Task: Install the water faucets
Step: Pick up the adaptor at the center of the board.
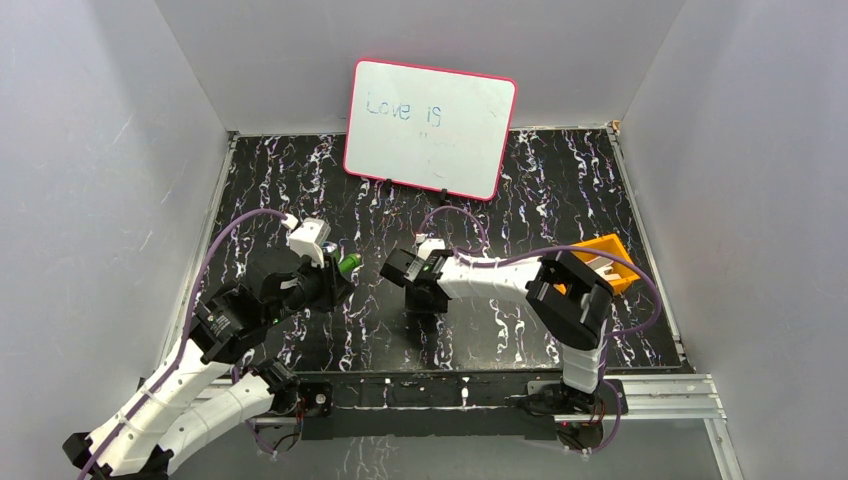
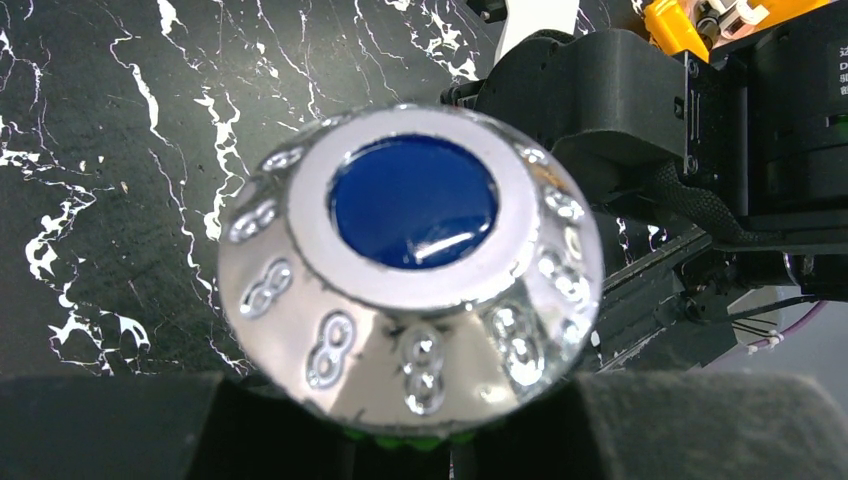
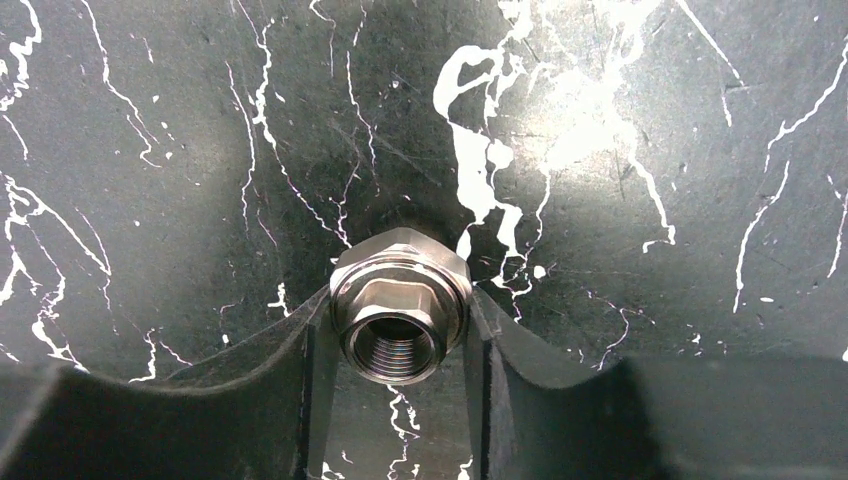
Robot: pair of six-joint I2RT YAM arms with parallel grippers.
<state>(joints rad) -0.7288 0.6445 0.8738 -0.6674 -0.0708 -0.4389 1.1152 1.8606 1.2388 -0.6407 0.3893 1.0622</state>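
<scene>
My left gripper (image 1: 338, 272) is shut on the green water faucet (image 1: 349, 263) and holds it above the table's left middle. In the left wrist view the faucet's round silver knob with a blue centre (image 2: 412, 200) fills the frame, with a sliver of green body just below it between the fingers of the left gripper (image 2: 425, 445). A silver hexagonal threaded fitting (image 3: 400, 310) stands on the black marbled table, its threaded bore facing the camera. My right gripper (image 3: 398, 345) has one finger pressed on each side of it. In the top view the right gripper (image 1: 408, 272) hides the fitting.
An orange tray (image 1: 602, 262) with metal pieces sits at the right, behind the right arm's elbow. A pink-framed whiteboard (image 1: 430, 128) stands at the back. White walls close in on three sides. The right arm's black body (image 2: 700, 130) lies close to the faucet.
</scene>
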